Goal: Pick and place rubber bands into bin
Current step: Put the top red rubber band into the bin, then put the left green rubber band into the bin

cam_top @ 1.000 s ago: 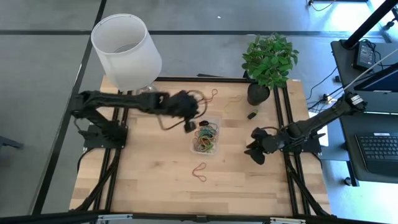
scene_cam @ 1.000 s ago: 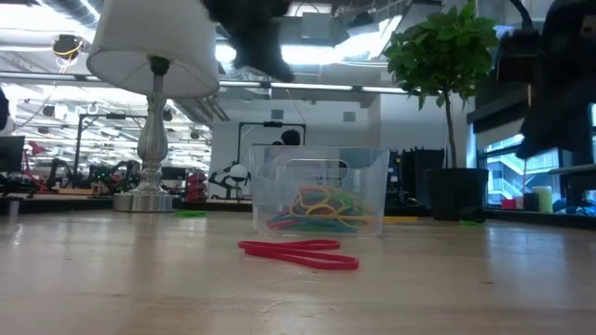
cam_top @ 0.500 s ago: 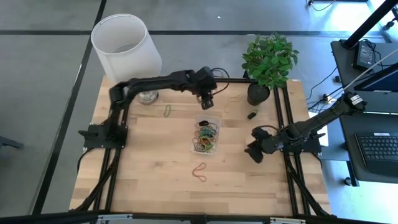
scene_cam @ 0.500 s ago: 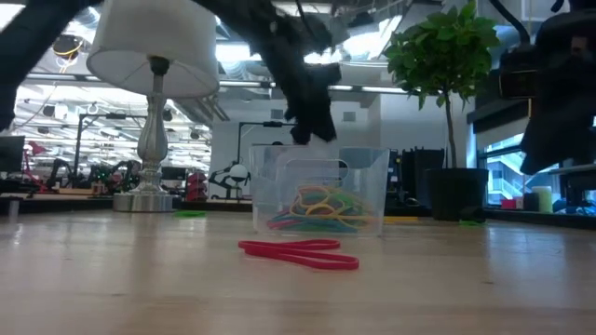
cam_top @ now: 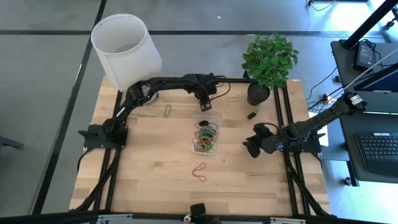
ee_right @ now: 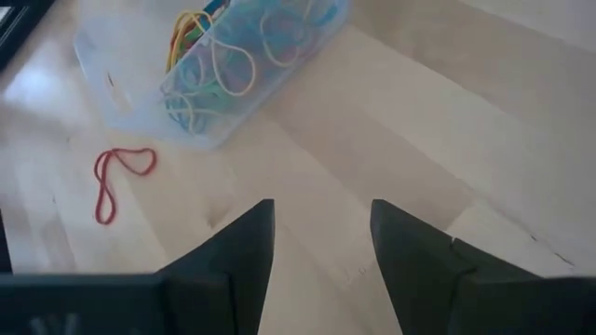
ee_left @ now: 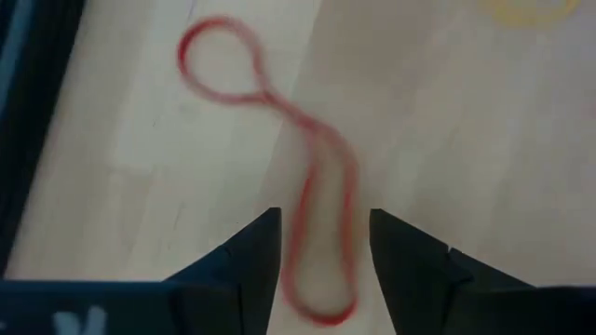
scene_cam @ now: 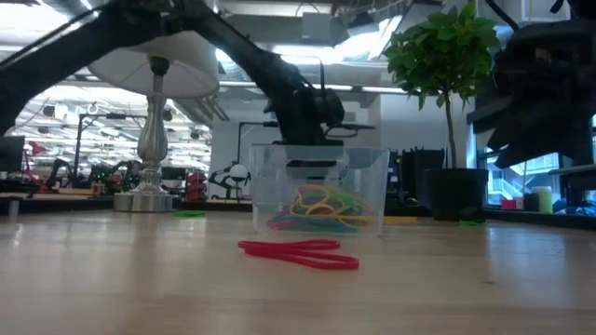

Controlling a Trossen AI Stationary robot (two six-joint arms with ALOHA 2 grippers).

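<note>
One bin (cam_top: 207,132), two pincers (cam_top: 204,104)

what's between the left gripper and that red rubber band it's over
Nothing visible. The left gripper hangs open above the red rubber band at the far edge of the table; in the wrist view only bare wood surrounds the band. The bin lies nearer the table's middle, apart from it.

Robotics lab or workshop. A wooden table (cam_top: 155,162) on a black frame stands on grey floor; a desk with keyboard (cam_top: 379,148) adjoins; open ceiling ducts (scene_cam: 279,9) and equipment benches (scene_cam: 65,181) fill the background.
</note>
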